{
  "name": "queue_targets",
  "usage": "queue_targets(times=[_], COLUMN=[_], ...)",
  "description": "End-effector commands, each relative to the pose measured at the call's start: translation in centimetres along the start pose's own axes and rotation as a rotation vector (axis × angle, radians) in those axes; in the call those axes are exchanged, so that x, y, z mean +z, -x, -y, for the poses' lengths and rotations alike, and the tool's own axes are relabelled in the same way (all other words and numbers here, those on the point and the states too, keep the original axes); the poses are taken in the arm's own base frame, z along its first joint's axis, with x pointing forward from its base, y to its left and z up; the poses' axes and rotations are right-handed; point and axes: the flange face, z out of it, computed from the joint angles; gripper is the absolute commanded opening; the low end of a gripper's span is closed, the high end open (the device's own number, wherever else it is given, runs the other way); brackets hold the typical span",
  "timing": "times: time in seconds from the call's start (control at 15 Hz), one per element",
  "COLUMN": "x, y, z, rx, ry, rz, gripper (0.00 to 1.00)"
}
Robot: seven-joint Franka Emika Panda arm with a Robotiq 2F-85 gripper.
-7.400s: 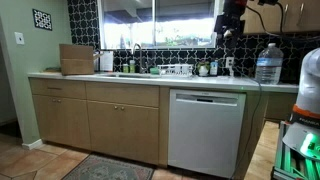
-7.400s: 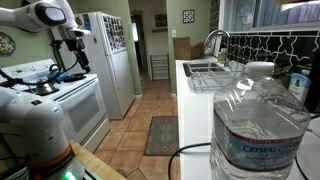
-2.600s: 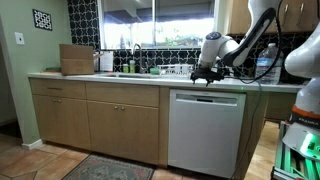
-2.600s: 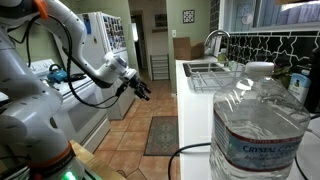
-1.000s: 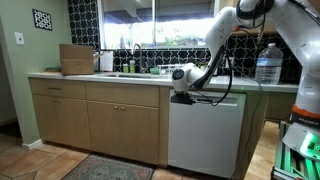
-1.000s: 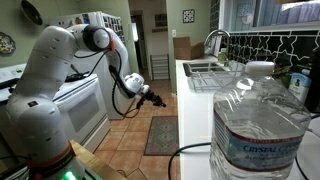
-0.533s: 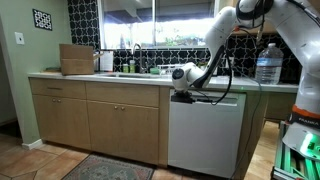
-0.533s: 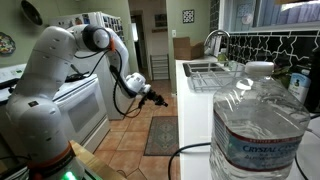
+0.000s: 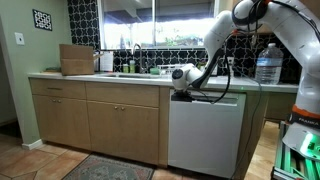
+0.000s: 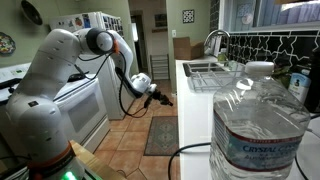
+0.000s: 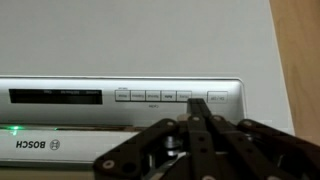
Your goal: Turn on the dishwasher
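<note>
The fingers (image 11: 197, 122) are pressed together with no gap showing between them, and they hold nothing. In the wrist view their joined tips point at the silver control strip (image 11: 120, 115) along the top edge of the dishwasher (image 11: 140, 40). They end at the right end of the button row (image 11: 152, 97), just beside a separate button (image 11: 216, 98). Whether the tips press the strip or stop just short of it cannot be told. The dark finger linkage hides the lower right part of the strip. The button labels are too blurred to read, though a green light (image 11: 12, 130) and the BOSCH name (image 11: 30, 146) show at the left.

In an exterior view the dishwasher (image 9: 205, 130) stands under the surface (image 9: 100, 76), right of the tan cabinet doors (image 9: 95, 122). The arm (image 9: 215, 50) reaches down to its top edge. In an exterior view a large water bottle (image 10: 258, 130) fills the foreground, and the dishwasher front cannot be made out.
</note>
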Motion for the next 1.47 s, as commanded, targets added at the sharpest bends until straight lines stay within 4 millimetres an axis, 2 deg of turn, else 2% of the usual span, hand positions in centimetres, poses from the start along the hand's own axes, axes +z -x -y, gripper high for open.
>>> queue_targets(times=[0.0, 0.6, 1.4], x=[1.9, 5.0, 7.6], y=[0.6, 0.0, -0.7], z=[1.1, 2.8, 3.3], rx=[-0.02, -0.026, -0.07], ry=[-0.016, -0.041, -0.057], rz=[0.03, 0.026, 0.036], gripper=[0.0, 0.0, 0.0])
